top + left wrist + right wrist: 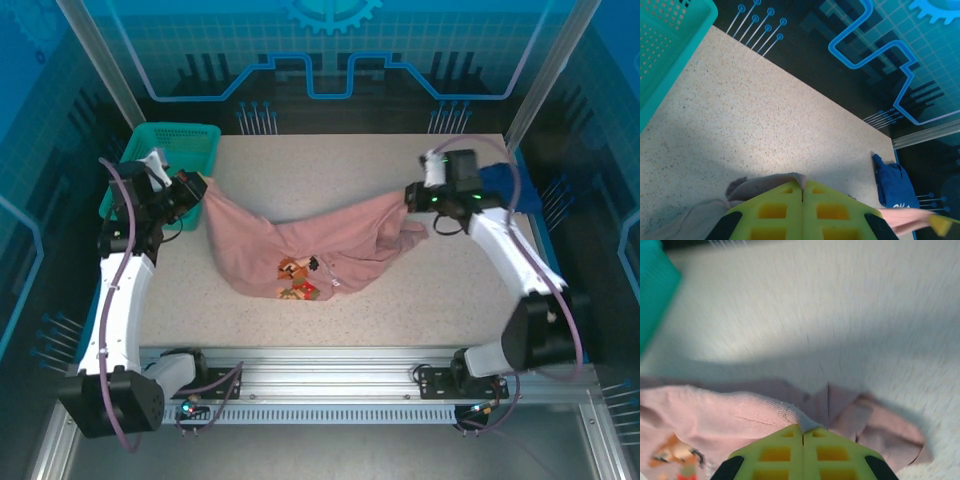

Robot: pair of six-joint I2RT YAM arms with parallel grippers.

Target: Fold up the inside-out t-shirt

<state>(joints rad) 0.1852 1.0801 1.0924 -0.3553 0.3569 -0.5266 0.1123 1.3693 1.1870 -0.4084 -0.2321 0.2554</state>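
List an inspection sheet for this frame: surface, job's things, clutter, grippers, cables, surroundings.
Surface: speckled beige table, bare around the cloth.
Job's things: pink t-shirt strung between both grippers, middle sagging onto the table, print patch facing up.
Clutter: teal basket at far left; dark blue shirt at the far right edge.
Grippers: left gripper and right gripper both shut on the t-shirt.
Cables: purple cables run along both arms, off the cloth.
Surroundings: blue printed enclosure walls; aluminium rail at the near edge.
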